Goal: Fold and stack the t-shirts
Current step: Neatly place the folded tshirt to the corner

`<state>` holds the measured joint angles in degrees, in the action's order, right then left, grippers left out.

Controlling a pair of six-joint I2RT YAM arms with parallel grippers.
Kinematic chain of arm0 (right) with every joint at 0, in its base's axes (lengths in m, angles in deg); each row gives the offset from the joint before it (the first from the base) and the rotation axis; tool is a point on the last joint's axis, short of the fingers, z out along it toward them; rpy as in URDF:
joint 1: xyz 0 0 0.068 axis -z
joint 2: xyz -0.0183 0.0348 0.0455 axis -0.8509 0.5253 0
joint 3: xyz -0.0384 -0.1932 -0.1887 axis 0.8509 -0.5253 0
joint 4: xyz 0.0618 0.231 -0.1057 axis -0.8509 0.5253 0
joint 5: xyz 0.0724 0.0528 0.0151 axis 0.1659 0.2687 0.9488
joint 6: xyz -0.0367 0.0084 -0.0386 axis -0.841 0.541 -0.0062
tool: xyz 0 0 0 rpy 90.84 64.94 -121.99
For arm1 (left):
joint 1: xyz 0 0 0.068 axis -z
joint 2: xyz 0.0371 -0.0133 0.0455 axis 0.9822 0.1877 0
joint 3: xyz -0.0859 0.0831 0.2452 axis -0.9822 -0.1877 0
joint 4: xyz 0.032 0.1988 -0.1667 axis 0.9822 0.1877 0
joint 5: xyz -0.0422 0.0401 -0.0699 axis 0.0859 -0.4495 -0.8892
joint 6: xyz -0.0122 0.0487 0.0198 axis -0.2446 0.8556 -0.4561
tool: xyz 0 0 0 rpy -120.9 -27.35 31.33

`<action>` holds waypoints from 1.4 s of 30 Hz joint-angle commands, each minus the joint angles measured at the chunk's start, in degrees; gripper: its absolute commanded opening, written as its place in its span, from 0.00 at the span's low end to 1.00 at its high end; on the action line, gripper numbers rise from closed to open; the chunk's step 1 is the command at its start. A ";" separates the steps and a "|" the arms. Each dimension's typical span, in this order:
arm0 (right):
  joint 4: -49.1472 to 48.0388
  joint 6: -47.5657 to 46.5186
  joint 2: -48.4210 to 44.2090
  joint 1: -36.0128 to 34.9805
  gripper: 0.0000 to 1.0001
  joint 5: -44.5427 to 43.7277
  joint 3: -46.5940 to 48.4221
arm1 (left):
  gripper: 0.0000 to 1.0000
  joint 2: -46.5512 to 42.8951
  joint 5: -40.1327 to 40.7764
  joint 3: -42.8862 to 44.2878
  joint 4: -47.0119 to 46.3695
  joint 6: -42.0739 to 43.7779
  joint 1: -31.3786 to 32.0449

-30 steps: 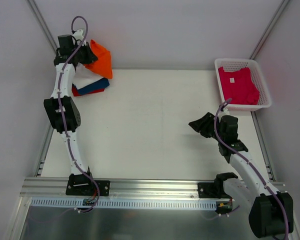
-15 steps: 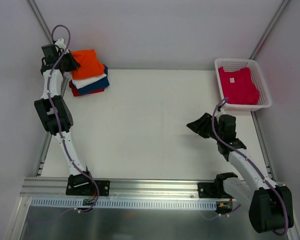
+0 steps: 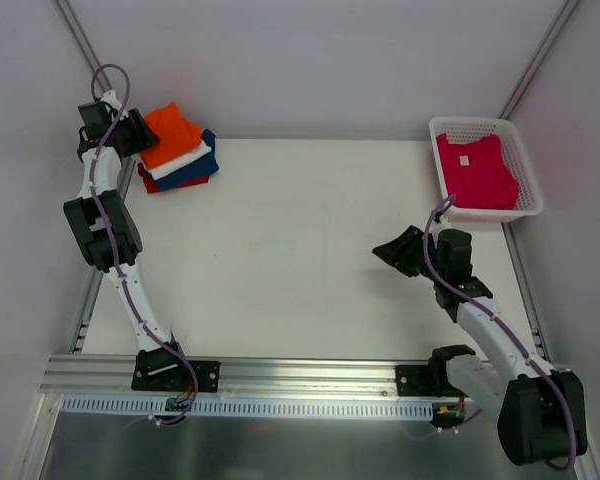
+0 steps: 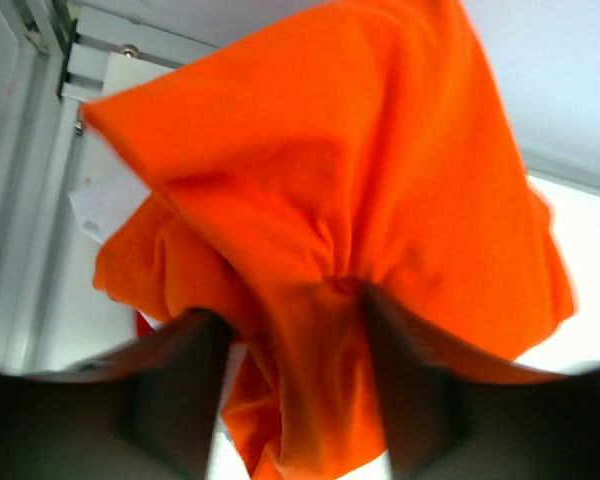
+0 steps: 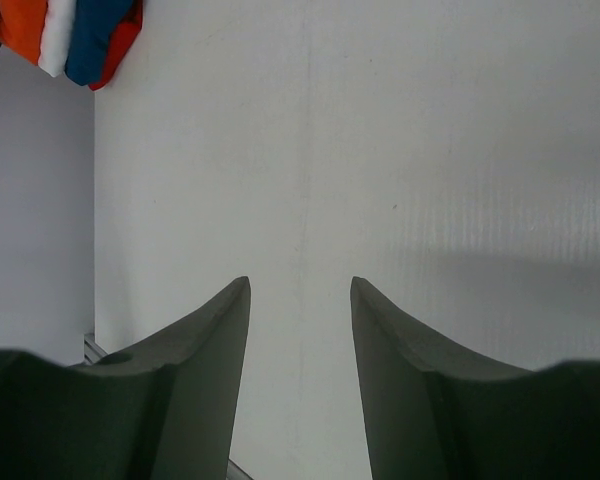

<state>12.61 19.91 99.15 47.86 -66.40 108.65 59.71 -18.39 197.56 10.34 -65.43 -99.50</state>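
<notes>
The orange t-shirt [image 3: 170, 133] lies on top of the folded stack of white [image 3: 187, 159], navy [image 3: 198, 170] and red [image 3: 151, 184] t-shirts at the table's far left corner. My left gripper [image 3: 137, 131] is at the orange shirt's left edge. In the left wrist view the orange t-shirt [image 4: 330, 180] bunches between the parted fingers of the left gripper [image 4: 295, 320], and a gap shows beside the left finger. The magenta t-shirt [image 3: 477, 172] lies in the white basket [image 3: 485, 124]. My right gripper [image 3: 385, 250] [image 5: 300, 285] hovers open over bare table, holding nothing.
The basket stands at the far right corner against the frame rail. A metal rail [image 3: 90, 290] runs along the table's left edge beside the left arm. In the right wrist view the stack [image 5: 75, 35] shows at the top left.
The left arm swung left and down, laying the orange t-shirt flat onto the stack. Its jaws have parted. The right arm barely moved.
</notes>
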 commanded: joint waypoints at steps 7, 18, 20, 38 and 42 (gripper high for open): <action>-2.51 0.94 -1.05 -0.70 0.48 1.07 0.12 | 0.99 -2.21 -0.33 -0.16 -2.19 -2.30 -0.43; -2.16 0.59 -2.18 -1.32 0.48 0.72 -0.23 | 0.99 -12.13 2.39 -3.76 -3.16 -3.27 -0.25; -1.81 0.59 -2.63 -1.23 0.48 0.55 -0.23 | 0.99 -14.77 3.36 -5.16 -3.69 -3.44 -0.25; 5.65 -2.30 -8.78 -1.41 0.57 -1.47 0.91 | 0.99 -43.86 5.19 -30.38 -14.76 -15.22 14.65; 11.53 -3.19 -9.48 -1.50 0.60 -3.84 2.66 | 0.99 -49.31 5.65 -35.12 -14.85 -17.40 23.90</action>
<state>19.52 18.27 90.95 46.70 -67.97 108.69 16.08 -12.91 165.04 -0.04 -79.40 -80.90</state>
